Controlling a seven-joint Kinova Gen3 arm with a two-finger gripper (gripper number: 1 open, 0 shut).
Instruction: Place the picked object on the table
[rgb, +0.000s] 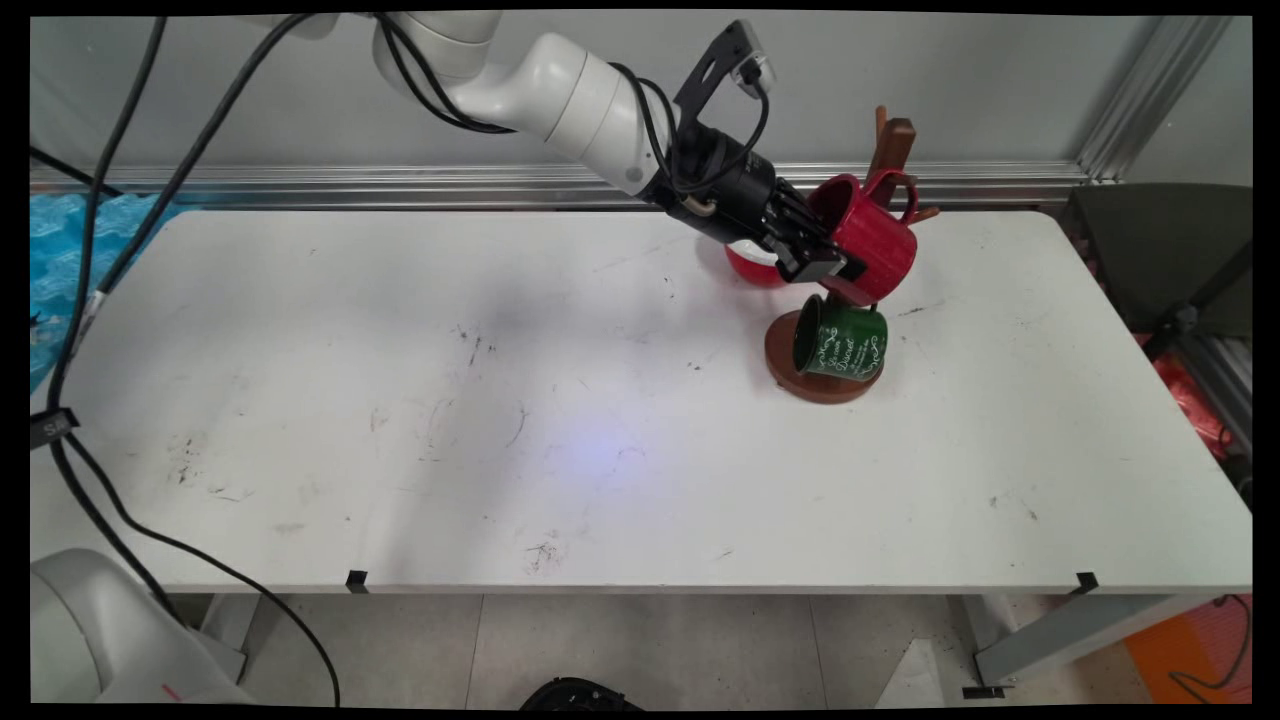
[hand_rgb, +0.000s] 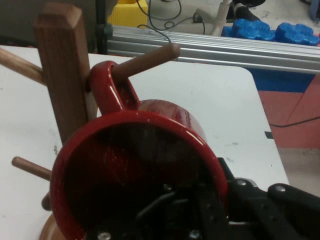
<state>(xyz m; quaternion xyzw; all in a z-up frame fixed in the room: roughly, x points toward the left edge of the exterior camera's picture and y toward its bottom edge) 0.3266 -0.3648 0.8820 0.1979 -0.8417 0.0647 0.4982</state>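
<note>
From my remote seat I see the gripper (rgb: 815, 258) clamped on the rim of a red mug (rgb: 868, 243), one finger inside the mouth and one outside the wall. The mug is tipped on its side in the air at the far right part of the white table (rgb: 400, 400). In the hand view its handle (hand_rgb: 107, 87) is looped over an upper peg (hand_rgb: 147, 60) of a wooden mug tree (hand_rgb: 62, 75), right beside the upright post. Below it, a green mug (rgb: 842, 342) with white lettering hangs on a lower peg, over the tree's round brown base (rgb: 822, 382). A red bowl-like object (rgb: 752, 264) sits on the table just behind the gripper, partly hidden. The tree stands well in from the table's right edge and about midway between its far and near edges. The whole left and near parts of the table are open surface, marked only by scuffs
</note>
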